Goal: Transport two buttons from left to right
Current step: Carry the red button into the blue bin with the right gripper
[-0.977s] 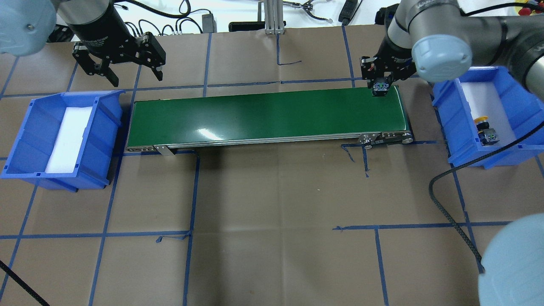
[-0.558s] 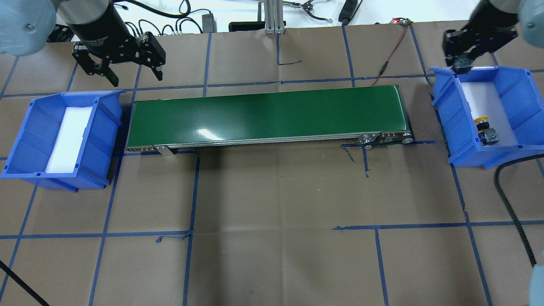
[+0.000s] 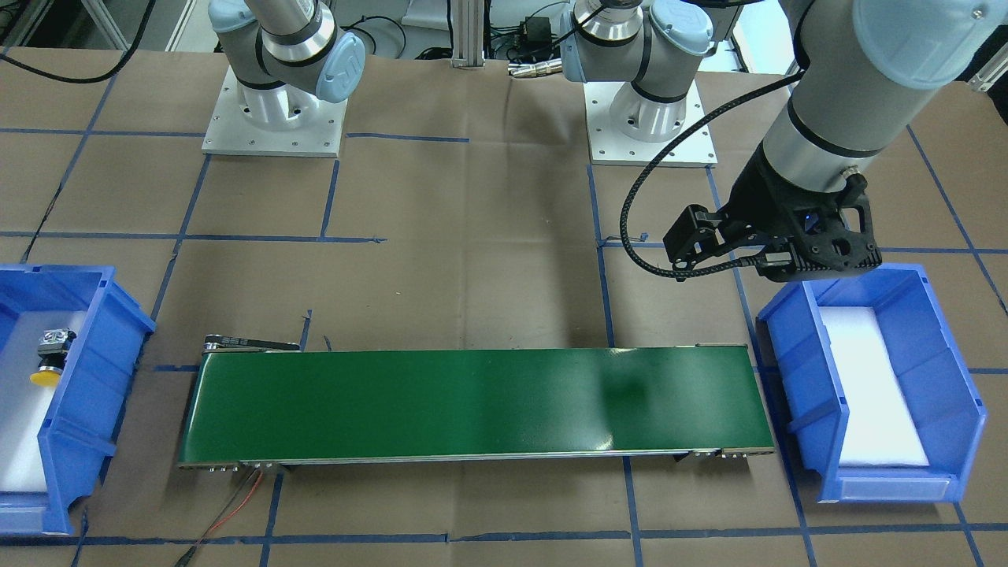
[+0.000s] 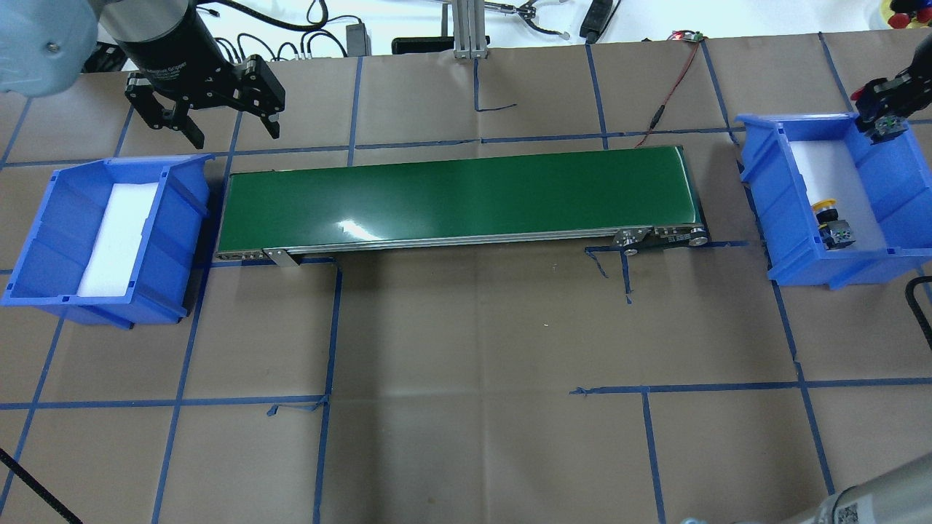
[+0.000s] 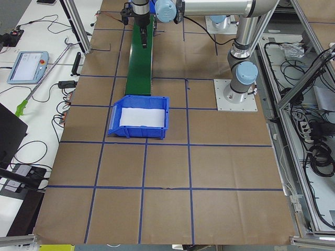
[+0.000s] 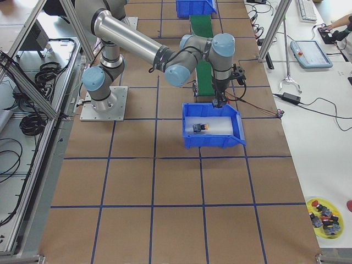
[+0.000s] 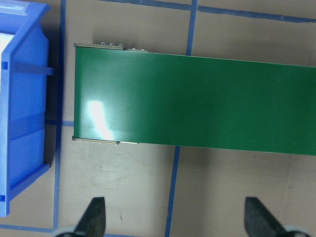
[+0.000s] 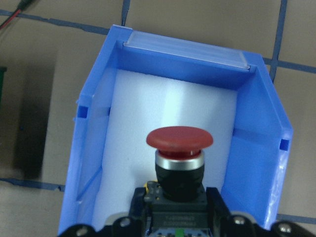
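- Right gripper (image 4: 887, 116): jaws clamped on the red button (image 8: 179, 140). In your wrist view the cap points away from the gripper.
- You'll see the red button held over the far end of the right bin (image 4: 776, 211), above the white foam (image 8: 148, 113).
- Yellow button (image 4: 826, 209): already in the right bin, lying on its side on the foam at the end nearer the robot.
- Left gripper (image 4: 234, 137): jaws wide apart, holding nothing. It hangs high over the left part of the conveyor (image 4: 459, 196).
- Left bin (image 4: 175, 211): sits beside the conveyor's left end, with a white foam pad inside.
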You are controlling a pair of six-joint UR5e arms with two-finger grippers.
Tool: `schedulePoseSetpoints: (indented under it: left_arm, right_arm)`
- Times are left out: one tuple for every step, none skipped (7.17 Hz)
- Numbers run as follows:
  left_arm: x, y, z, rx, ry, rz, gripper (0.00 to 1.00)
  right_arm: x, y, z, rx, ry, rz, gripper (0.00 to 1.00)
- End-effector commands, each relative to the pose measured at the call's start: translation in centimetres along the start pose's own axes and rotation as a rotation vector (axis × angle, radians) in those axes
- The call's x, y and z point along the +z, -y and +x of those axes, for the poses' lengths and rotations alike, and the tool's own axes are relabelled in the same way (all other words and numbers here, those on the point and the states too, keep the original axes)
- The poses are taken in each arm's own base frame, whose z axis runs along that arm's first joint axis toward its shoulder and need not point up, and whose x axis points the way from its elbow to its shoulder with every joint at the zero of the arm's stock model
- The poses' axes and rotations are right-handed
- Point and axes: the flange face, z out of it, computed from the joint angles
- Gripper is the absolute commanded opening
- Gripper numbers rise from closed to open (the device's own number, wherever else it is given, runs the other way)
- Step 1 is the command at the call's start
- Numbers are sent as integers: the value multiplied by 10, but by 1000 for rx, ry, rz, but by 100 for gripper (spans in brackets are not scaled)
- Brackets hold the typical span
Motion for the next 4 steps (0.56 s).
schedulePoseSetpoints:
  left_arm:
    - [-1, -1, 2, 4, 0, 1, 100]
    - [-1, -1, 2, 4, 0, 1, 100]
    - [1, -1, 2, 4, 0, 0, 100]
    - [-1, 0, 2, 4, 0, 3, 99]
  right_arm:
    - [65, 8, 14, 3, 18, -22, 6]
    - [82, 11, 16, 7, 20, -23, 6]
    - [103, 12, 17, 9, 37, -41, 6]
    - [116, 11, 15, 11, 57, -50, 7]
